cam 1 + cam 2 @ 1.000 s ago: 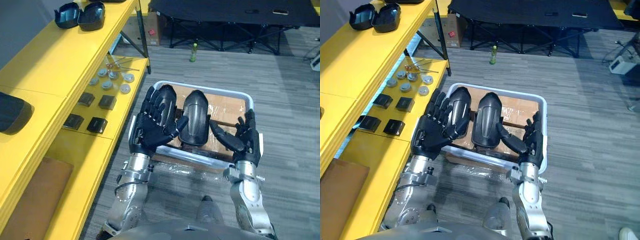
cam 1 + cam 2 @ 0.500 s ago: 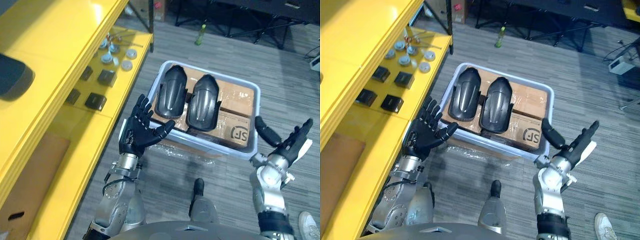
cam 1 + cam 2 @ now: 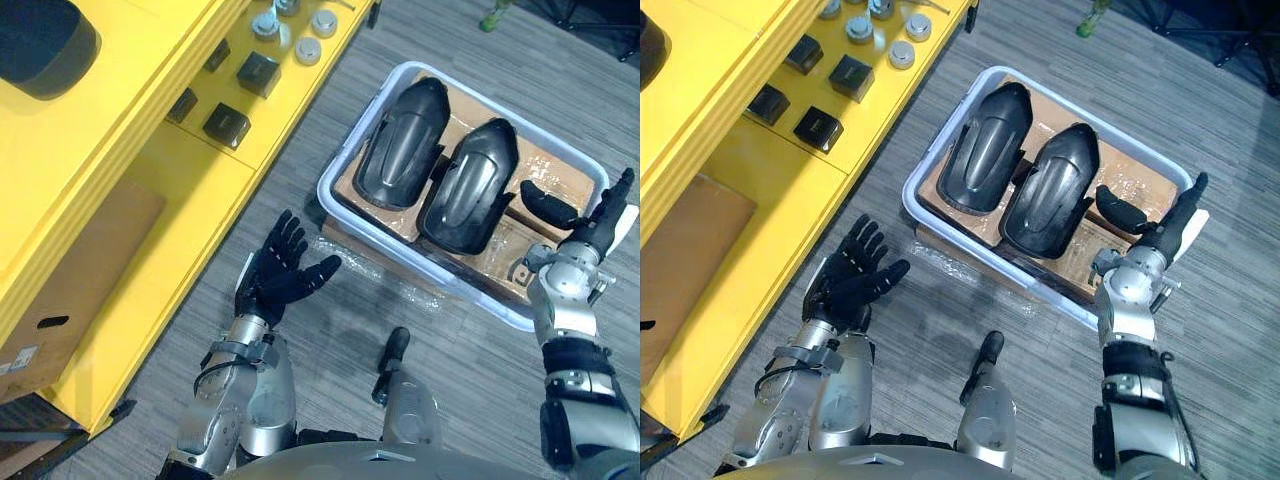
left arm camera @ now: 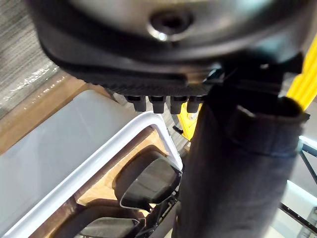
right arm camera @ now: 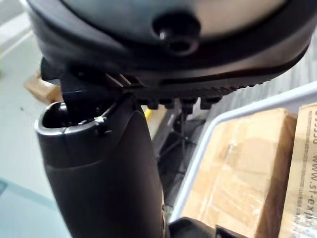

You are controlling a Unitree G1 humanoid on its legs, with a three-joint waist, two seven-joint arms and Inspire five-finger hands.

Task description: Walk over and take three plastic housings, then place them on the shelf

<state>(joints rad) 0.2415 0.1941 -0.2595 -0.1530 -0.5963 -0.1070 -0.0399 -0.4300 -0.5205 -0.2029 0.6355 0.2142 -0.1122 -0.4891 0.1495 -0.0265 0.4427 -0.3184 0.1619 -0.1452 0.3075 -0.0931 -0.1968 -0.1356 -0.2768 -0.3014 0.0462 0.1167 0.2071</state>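
Left hand (image 3: 283, 277), right hand (image 3: 592, 222) splayed, empty — eye views show two housings (image 3: 405, 145) in bin (image 3: 336, 165).

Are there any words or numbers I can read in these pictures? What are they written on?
Cardboard box in the white bin: sideways print, cut off by the picture's edge, cannot be read whole.
White sticker on the brown box low in the yellow shelf: too small to read.
Black housings: no print visible.

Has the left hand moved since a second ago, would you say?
Yes: the left hand has drawn back off the white bin, toward the robot.
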